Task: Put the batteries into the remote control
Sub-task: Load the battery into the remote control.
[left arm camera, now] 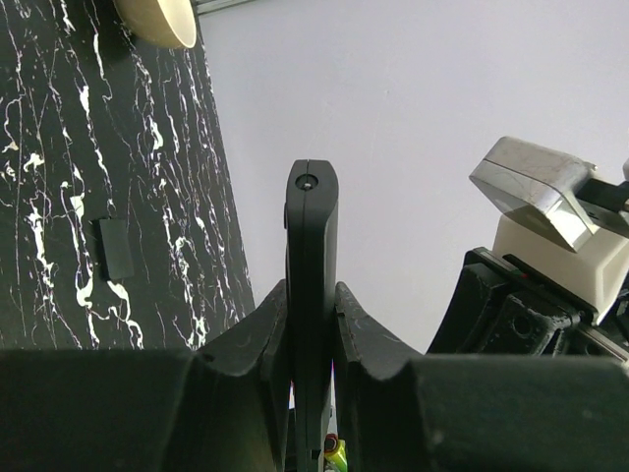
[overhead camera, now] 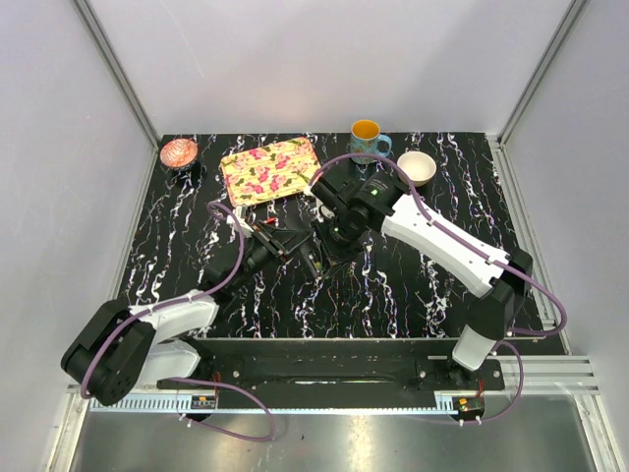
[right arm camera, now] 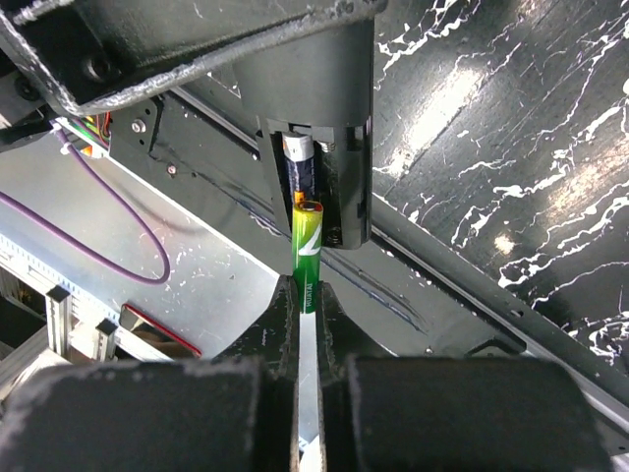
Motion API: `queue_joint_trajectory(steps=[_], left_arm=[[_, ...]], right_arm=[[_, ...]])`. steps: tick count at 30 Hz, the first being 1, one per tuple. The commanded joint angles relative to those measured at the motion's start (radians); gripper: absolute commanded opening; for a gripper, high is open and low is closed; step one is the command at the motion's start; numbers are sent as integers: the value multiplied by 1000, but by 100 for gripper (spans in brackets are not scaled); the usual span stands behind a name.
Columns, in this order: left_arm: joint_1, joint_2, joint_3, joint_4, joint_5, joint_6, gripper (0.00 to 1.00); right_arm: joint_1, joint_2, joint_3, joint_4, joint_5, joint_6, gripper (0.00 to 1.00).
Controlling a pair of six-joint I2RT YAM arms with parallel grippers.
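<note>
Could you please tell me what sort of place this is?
Probably a lab robot cell: white walls on aluminium framing, a black marbled table, a left arm and a right arm bolted to its near edge.

The top view looks steeply down from high at the near edge over the whole counter (overhead camera: 413, 295). Wrist views sit close behind the left end effector (left arm camera: 312, 295) and right end effector (right arm camera: 306, 290), sharing the remote control (left arm camera: 312, 236) and green battery (right arm camera: 308, 256).
</note>
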Motion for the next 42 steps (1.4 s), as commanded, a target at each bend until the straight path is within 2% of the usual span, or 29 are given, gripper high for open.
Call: queue_joint_trajectory(steps=[1,25,42], left_arm=[[-11,7,-2,106,-34,-45,0],[-32,15,-76,215,-21,-100,0],[-49,19,-77,250,-2,-121,0]], right_arm=[[8,23,71,-50,-6,-30,0],[1,117,113,-82,40,-65,0],[-1,140,119,-64,146,-74,0]])
